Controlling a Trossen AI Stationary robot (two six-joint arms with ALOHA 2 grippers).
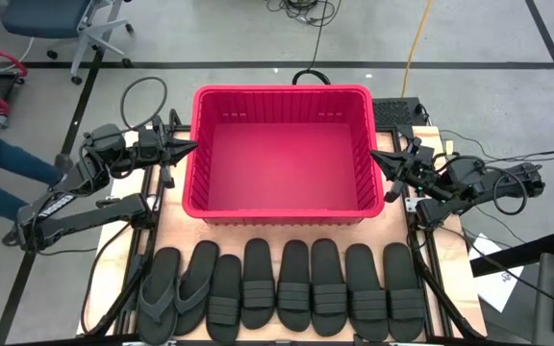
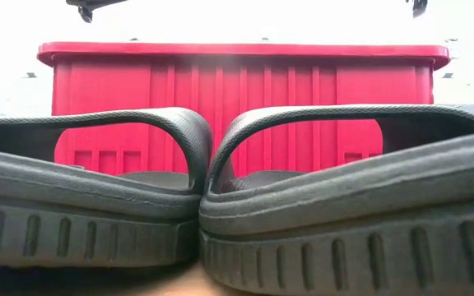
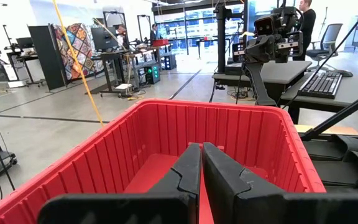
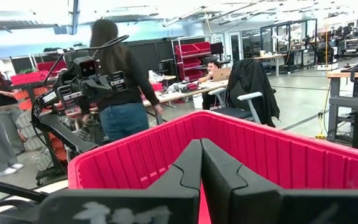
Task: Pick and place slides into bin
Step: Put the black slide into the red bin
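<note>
Two black sandals fill the foreground of the low view, a left one [image 2: 89,189] and a right one [image 2: 352,189], sides touching, each with a wide strap arching over its footbed; behind them rises the ribbed wall of the red bin [image 2: 245,82]. From above, the row of sandals [image 1: 282,288] lies along the near edge of the wooden table [image 1: 166,226], heels toward the bin, packed side by side and apart from the bin's near wall. At the row's left end sits a thong-strapped sandal [image 1: 160,286] with a second thong sandal [image 1: 193,279] beside it; those farther right, such as the middle one [image 1: 294,279], carry wide ribbed straps, and the last sandal [image 1: 402,286] closes the row at the right. The bin [image 1: 282,207] stands at the table's centre with nothing inside it. The left gripper [image 1: 186,149] sits just off the bin's left wall at rim height, its two fingers pressed together and holding nothing; its wrist view shows the dark fingers [image 3: 188,171] meeting over the bin's rim [image 3: 216,107]. The right gripper [image 1: 381,159] sits just off the right wall, likewise closed and empty, fingers [image 4: 188,165] meeting above the rim [image 4: 129,144]. Beyond the table a person [image 4: 120,81] stands with back turned.
</note>
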